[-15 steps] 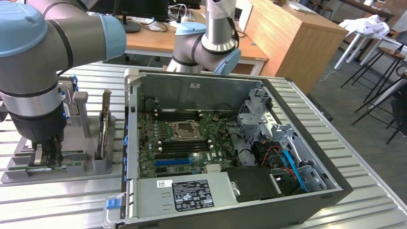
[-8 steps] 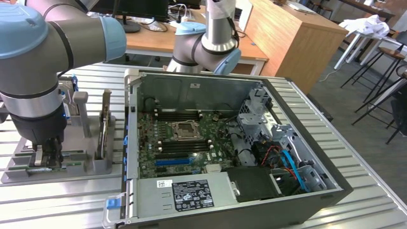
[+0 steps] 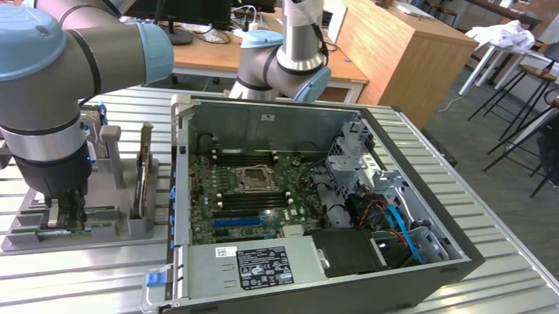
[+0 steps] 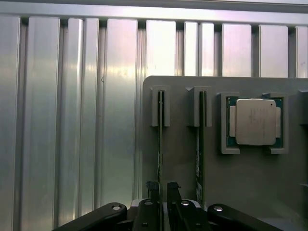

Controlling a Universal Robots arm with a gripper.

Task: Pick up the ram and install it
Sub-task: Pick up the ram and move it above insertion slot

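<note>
The table (image 4: 62, 120) is ribbed silvery metal. The holder tray (image 4: 250, 183) is plain grey; the processor (image 4: 255, 120) silver, on a green board. The ram (image 4: 160, 139), seen edge-on, looks dark, perhaps green. The gripper (image 4: 163, 186) is black, the arm (image 3: 52, 85) grey with pale blue caps. The motherboard (image 3: 249, 196) is green.

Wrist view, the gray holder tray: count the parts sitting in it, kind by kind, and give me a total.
Ram sticks, on edge in slots: 2
Processor chips, flat in a square pocket: 1
Total: 3
</note>
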